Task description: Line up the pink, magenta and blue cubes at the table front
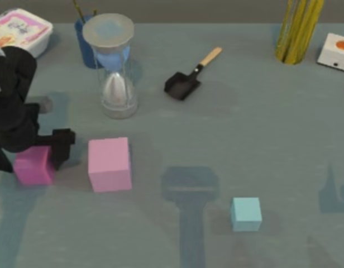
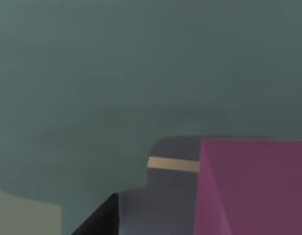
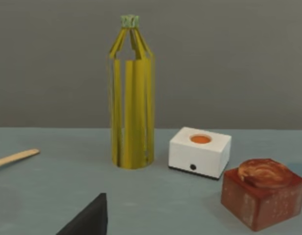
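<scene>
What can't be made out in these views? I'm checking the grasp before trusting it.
- Top view: the left gripper covers part of the magenta cube; finger contact is hidden.
- Left wrist view: that cube is cut off by the frame edge.
- Right gripper: only a dark tip shows in the right wrist view; open or shut unclear.

The magenta cube (image 1: pixel 32 166) sits left of the pink cube (image 1: pixel 109 164); the blue cube (image 1: pixel 245 214) lies well right, nearer the front.

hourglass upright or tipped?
Upright. The hourglass stands on its base on the table, top cap facing the overhead camera, white sand heaped in the lower bulb.
</scene>
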`<state>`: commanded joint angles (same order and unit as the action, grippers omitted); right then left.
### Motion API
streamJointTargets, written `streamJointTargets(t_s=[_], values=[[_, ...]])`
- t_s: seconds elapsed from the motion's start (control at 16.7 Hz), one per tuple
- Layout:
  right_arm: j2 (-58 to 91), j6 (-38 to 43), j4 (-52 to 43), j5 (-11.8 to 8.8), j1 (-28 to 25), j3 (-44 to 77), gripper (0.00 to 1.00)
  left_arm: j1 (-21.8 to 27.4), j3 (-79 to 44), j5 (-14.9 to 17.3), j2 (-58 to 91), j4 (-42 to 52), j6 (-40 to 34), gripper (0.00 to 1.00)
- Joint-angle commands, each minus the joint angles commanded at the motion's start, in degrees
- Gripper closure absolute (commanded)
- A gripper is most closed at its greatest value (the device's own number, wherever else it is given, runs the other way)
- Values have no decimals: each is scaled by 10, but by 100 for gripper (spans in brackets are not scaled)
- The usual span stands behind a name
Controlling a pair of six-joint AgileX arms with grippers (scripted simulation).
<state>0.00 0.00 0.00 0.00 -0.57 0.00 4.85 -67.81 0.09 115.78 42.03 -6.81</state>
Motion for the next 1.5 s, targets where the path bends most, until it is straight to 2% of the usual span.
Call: streamJointTargets(t_s=[0.42,1.08,1.5], values=[[0,0,0,0,0,0,0,0,0,0,0,0,0,98],[0,0,0,0,0,0,0,-1,-13,-2,-17,16,1,100],[0,0,0,0,0,0,0,-11,-86,-2,-74,150,-1,100]])
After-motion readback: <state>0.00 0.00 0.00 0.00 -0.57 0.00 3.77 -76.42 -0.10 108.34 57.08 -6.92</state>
